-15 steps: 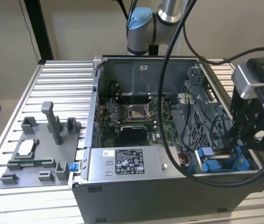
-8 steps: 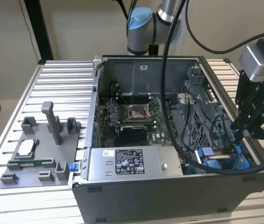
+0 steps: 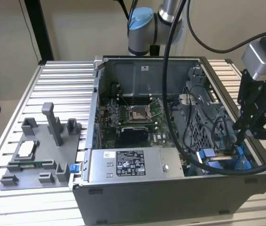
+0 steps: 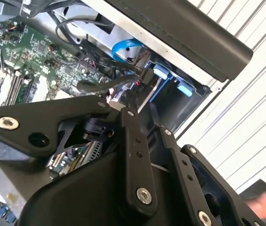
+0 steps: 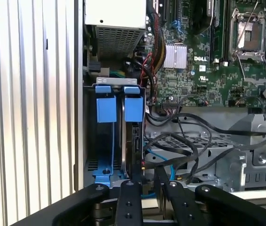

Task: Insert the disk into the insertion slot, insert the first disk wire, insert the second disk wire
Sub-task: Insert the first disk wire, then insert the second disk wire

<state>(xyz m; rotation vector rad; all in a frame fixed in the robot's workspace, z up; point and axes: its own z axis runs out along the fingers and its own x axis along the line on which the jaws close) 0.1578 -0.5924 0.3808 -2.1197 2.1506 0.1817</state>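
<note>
square and straight

disk [image 5: 135, 136] is sitting edge-on in the insertion slot [image 5: 104, 141]. my fingers [image 5: 128, 202] are hanging apart, empty, near its end. judging it best: staying square, pushing straight, avoiding the loose black wires [image 5: 189, 141].

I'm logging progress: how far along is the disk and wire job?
Done: the disk looks seated on edge in the insertion slot. In hand: the gripper is down at the disk's end, beside a black plug with red wires. Left: neither wire is visibly plugged in; black wires lie loose over the grey cage.
</note>
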